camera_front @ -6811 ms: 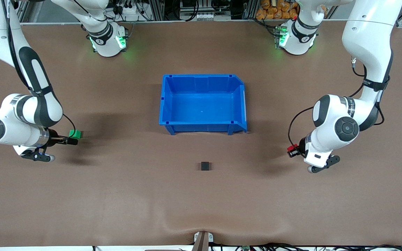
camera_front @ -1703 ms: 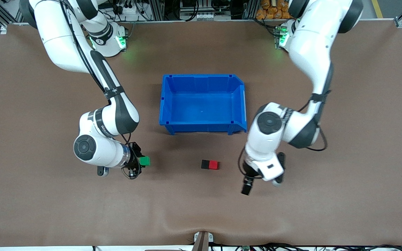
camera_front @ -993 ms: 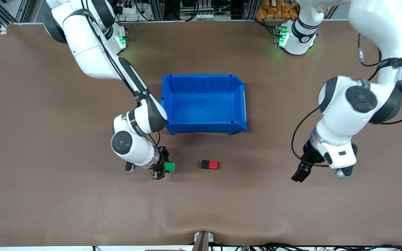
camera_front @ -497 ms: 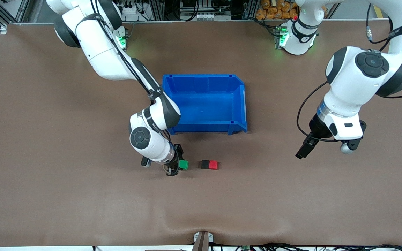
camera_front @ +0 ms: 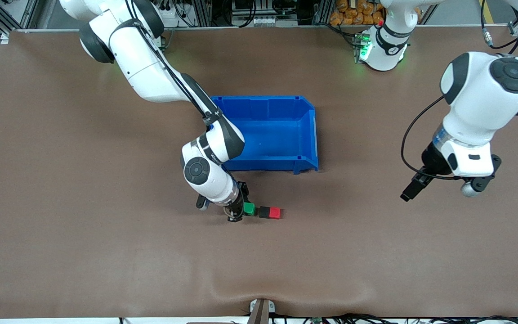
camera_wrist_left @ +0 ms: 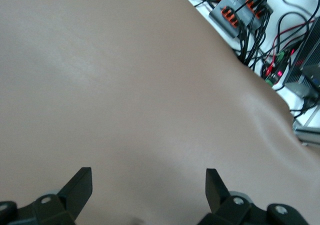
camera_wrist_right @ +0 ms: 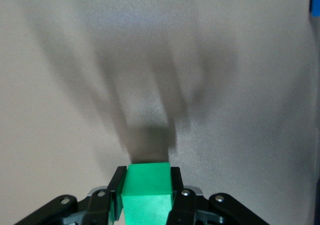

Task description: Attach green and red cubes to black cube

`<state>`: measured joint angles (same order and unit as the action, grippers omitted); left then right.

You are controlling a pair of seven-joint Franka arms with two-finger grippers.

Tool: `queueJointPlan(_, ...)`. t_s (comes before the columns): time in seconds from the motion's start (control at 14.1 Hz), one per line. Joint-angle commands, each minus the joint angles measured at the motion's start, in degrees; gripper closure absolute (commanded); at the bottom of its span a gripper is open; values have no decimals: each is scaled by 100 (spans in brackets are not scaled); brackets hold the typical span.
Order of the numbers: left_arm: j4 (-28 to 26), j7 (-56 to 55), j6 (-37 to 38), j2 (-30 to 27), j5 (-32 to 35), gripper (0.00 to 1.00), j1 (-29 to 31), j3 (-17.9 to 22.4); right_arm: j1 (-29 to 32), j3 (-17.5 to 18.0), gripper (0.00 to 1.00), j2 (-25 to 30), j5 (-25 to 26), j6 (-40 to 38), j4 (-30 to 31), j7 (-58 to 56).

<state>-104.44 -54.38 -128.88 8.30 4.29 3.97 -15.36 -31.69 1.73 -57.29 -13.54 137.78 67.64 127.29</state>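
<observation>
Green cube (camera_front: 249,209), black cube (camera_front: 265,212), red cube (camera_front: 275,213), blue bin (camera_front: 263,163), brown table (camera_front: 83,180)

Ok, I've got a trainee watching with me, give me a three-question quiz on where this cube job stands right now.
1. True or false: the red cube already sits against the black cube.
2. Which gripper holds the green cube?
A. left gripper
B. right gripper
C. neither
3. Fill in: the blue bin lies ____ from the front camera than the cubes.

Key
1. True; the two touch, with the red one toward the left arm's end of the table.
2. B; its fingers clamp the green cube just beside the black one, while the left gripper is open and holds nothing.
3. Farther.
</observation>
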Motion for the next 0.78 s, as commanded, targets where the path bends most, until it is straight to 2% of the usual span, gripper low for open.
queueJointPlan(0.0,-173,777,555,-478,-340,0,-405,489,-56,-14,100,-273,-105,73,-357,103)
queueJointPlan(0.14,-173,1252,811,-645,-498,0,-747,962,-74,-14,100,-414,-105,187,-462,103)
queueJointPlan(0.28,-129,1884,1170,-707,-578,0,-783,1043,-118,-14,100,-449,-105,319,-463,103)
queueJointPlan(0.35,-103,2140,1337,-742,-578,0,-783,1087,-135,-14,96,-450,-105,346,-463,103)
queueJointPlan(0.43,-111,2334,1417,-829,-578,0,-783,1113,-162,-23,64,-450,-96,337,-463,112)
queueJointPlan(0.5,-103,2536,1531,-874,-578,0,-783,1114,-170,-23,45,-450,-96,328,-463,120)
queueJointPlan(0.57,-94,2773,1689,-926,-578,0,-792,1157,-171,-23,19,-441,-96,320,-463,120)
queueJointPlan(0.64,-94,3088,1830,-997,-578,0,-792,1184,-171,-23,0,-432,-62,259,-454,103)
queueJointPlan(0.71,-42,3474,2023,-1032,-578,0,-783,1193,-171,-32,0,-415,-35,223,-437,103)
